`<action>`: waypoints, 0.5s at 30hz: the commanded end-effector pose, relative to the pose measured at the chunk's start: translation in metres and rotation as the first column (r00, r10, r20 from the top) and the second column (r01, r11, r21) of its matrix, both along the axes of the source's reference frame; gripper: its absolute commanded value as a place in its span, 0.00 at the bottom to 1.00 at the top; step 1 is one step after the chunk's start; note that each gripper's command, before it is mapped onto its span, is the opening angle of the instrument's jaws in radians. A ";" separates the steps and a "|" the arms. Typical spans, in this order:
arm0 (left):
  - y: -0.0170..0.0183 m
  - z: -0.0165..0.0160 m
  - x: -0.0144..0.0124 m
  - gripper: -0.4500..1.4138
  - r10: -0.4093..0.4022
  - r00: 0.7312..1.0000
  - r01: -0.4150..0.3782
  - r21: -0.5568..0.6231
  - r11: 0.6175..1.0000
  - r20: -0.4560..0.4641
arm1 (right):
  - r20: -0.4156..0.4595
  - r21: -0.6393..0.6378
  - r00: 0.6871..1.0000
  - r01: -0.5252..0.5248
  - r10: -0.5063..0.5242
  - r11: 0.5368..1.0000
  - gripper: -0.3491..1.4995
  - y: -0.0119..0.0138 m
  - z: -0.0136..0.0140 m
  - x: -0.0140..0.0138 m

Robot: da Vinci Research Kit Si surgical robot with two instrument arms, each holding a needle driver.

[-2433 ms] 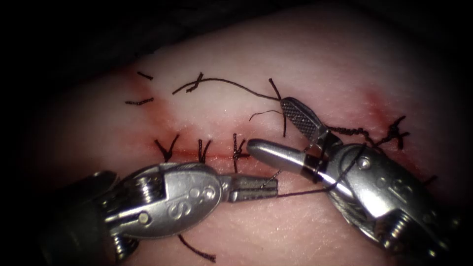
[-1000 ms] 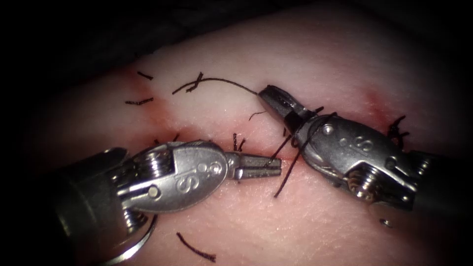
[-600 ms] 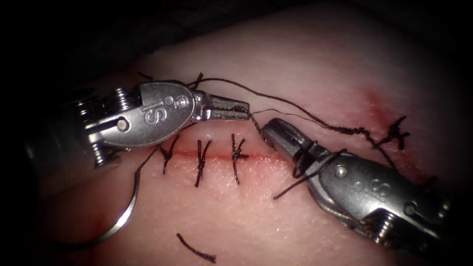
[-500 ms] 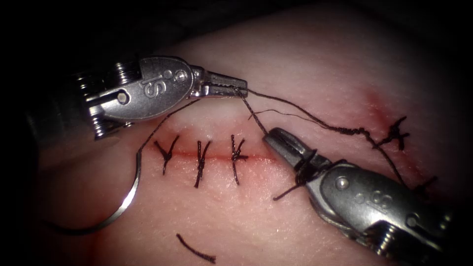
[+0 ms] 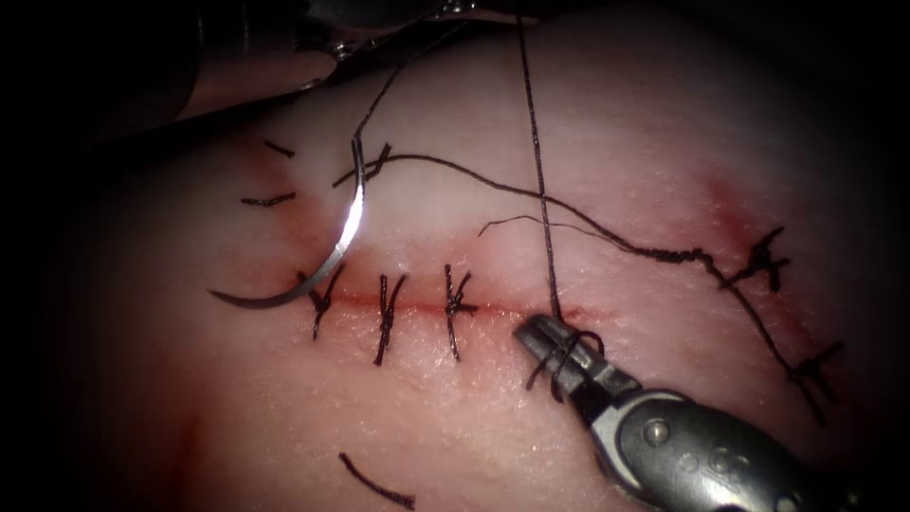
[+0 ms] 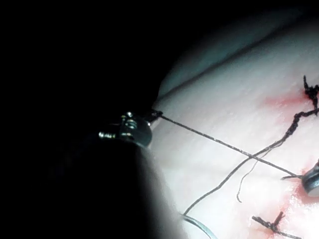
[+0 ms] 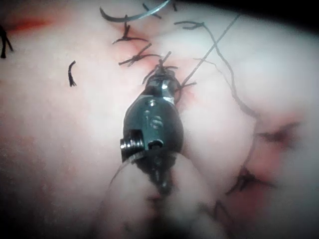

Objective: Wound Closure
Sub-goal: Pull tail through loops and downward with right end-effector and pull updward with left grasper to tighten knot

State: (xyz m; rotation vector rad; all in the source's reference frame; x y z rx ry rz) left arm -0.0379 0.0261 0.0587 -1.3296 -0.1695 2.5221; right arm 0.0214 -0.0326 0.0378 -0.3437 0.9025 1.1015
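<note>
Right tool (image 5: 550, 339): we see its jaws closed, thread (image 5: 536, 161) looped around them
Left tool (image 6: 130, 130): we see thread gripped taut
Needle (image 5: 327, 261): hangs free over the tissue (image 5: 616, 142), left of the cut (image 5: 417, 303)

Dark thread (image 5: 536, 142), silver needle (image 5: 332, 254), pale pink tissue (image 5: 607, 123).

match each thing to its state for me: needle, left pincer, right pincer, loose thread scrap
1 needle
2 right pincer
3 left pincer
4 thread scrap

a thread wound round it
b grips the taut thread
c lies alone below the cut
d hangs on thread at the cut's left end, held by neither pincer, seemingly out of the tissue

Pairs: 1-d, 2-a, 3-b, 4-c
</note>
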 end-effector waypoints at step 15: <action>0.0059 0.0044 -0.0001 0.00 -0.016 0.999 0.015 -0.027 1.000 -0.029 | -0.002 -0.014 1.000 0.014 -0.014 1.000 0.00 -0.0026 -0.0012 0.0012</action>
